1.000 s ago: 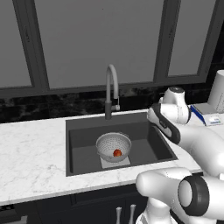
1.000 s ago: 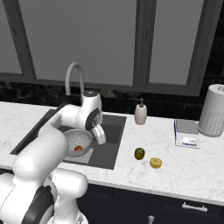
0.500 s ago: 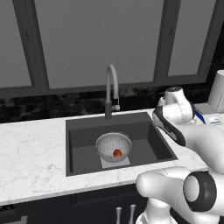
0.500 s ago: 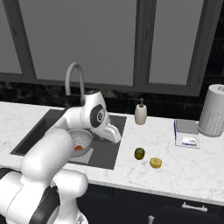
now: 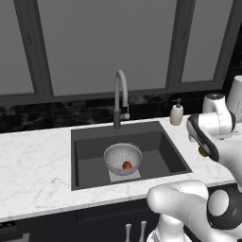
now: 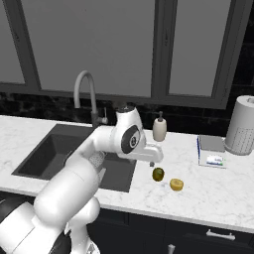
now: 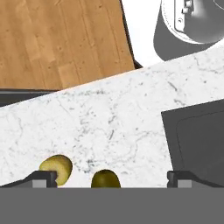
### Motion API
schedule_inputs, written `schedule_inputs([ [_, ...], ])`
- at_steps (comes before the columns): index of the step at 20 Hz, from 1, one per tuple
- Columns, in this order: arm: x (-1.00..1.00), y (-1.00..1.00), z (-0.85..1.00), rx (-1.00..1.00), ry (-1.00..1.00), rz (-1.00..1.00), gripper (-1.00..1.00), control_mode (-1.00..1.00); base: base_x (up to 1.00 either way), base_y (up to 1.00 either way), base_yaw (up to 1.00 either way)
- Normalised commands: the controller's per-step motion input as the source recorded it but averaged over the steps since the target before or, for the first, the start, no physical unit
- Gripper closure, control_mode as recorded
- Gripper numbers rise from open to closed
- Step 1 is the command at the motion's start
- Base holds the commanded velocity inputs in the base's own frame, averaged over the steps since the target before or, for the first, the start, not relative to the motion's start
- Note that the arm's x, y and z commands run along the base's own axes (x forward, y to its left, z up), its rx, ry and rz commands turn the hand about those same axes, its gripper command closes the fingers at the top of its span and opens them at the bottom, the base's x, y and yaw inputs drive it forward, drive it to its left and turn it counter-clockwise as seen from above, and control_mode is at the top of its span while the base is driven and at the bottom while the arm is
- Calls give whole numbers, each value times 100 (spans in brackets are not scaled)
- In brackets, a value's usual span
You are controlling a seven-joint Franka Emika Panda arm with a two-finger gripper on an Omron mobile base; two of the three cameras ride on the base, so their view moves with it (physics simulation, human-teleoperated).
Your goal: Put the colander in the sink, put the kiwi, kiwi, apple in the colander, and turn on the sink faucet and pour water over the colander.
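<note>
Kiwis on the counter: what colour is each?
One kiwi is dark olive-green, the other kiwi yellower; clearest in the right base view.

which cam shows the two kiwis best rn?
Right base view: the dark green kiwi and the yellower kiwi both lie in full on the counter, apart. Hand view crops both at its bottom edge. Left base view: the arm covers most of them.

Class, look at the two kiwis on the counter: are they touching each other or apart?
Apart. The right base view shows bare marble between the dark green kiwi and the yellower kiwi; the hand view shows the same gap.
</note>
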Motion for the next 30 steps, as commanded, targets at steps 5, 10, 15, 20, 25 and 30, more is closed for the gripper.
schedule_inputs([
  [5,18,-17,-6,0,15,31,-100,-100,0,0,0],
  [10,49,-3,-12,0,21,18,-100,-100,0,0,0],
  [15,42,-24,-38,4,7,1,-100,-100,0,0,0],
  [20,20,-39,-46,8,0,-3,-100,-100,0,0,0],
  [25,17,-19,-42,5,0,-5,-100,-100,0,0,0],
  [30,28,0,-36,1,0,-2,-100,-100,0,0,0],
])
